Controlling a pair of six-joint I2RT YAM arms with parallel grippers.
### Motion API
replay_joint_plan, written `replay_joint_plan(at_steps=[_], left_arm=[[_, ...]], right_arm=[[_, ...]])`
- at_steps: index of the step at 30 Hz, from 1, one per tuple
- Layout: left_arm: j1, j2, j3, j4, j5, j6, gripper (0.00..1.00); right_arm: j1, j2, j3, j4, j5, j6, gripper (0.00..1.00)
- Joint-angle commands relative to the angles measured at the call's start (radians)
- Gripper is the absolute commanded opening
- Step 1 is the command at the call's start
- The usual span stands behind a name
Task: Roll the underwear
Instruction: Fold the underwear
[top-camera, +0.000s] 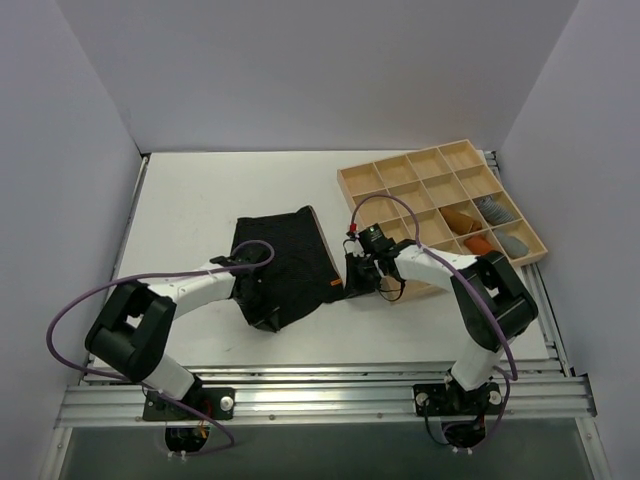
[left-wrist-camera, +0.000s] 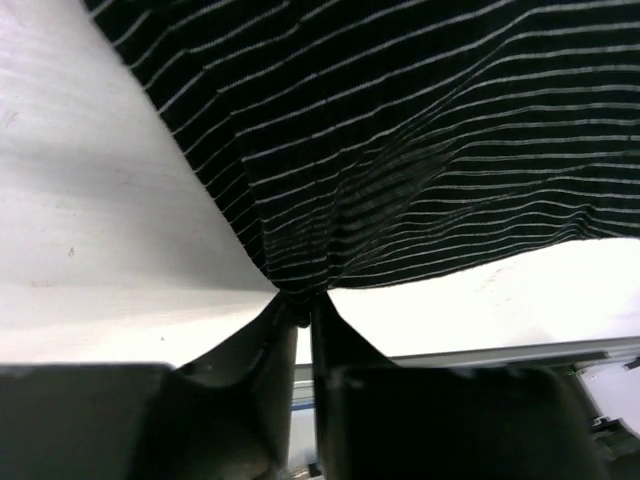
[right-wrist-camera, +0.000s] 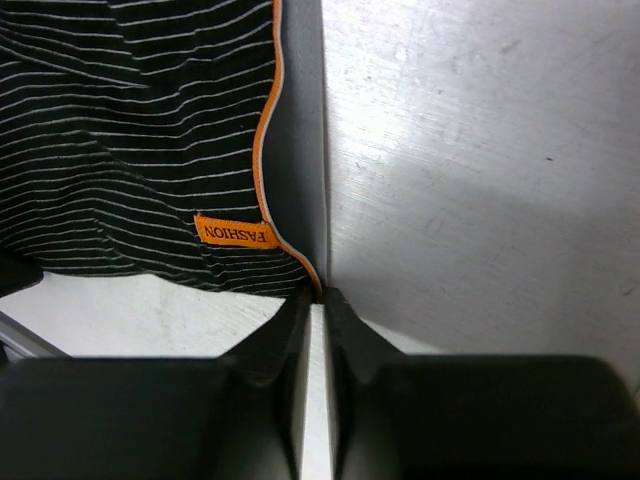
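Note:
The underwear (top-camera: 285, 260) lies spread on the white table, black with thin pale stripes. My left gripper (top-camera: 262, 318) is at its near left corner. In the left wrist view that gripper (left-wrist-camera: 297, 300) is shut on the bunched corner of the striped fabric (left-wrist-camera: 400, 150). My right gripper (top-camera: 352, 283) is at the near right corner. In the right wrist view this gripper (right-wrist-camera: 320, 295) is shut on the end of the orange-trimmed waistband, just right of the orange label (right-wrist-camera: 236, 232) on the underwear (right-wrist-camera: 130, 150).
A wooden tray (top-camera: 400, 158) of many compartments stands at the back right, close behind my right arm. It holds orange rolls (top-camera: 460, 219) and grey rolls (top-camera: 492, 209). White walls enclose the table, and a metal rail (top-camera: 330, 385) runs along the near edge.

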Motion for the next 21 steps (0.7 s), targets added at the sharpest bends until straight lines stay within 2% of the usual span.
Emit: replay_joint_plan(at_steps=[1,3,8,11,20,21], left_arm=[[-0.002,0.034,-0.002,0.033,-0.068,0.003,0.15],[-0.002,0.024,0.015,-0.004,-0.081,0.013,0.03],[-0.002,-0.036,0.050,-0.149,-0.163,0.048,0.02],[-0.002,-0.067,0.052,-0.179,-0.171,0.060,0.02],[-0.006,-0.104,0.020,-0.133,-0.093,0.079,0.02],[-0.009,-0.107,0.017,-0.128,-0.090,0.080,0.02]], right_arm=[[0.002,-0.009,-0.015,-0.032,0.040,0.002,0.03],[-0.004,-0.022,-0.010,-0.048,0.048,-0.001,0.00],[-0.007,-0.078,-0.018,-0.099,0.095,-0.006,0.00],[-0.007,-0.104,-0.041,-0.105,0.100,-0.014,0.00],[0.028,-0.156,-0.064,-0.122,0.097,0.011,0.01],[0.039,-0.165,-0.067,-0.131,0.113,0.017,0.11]])
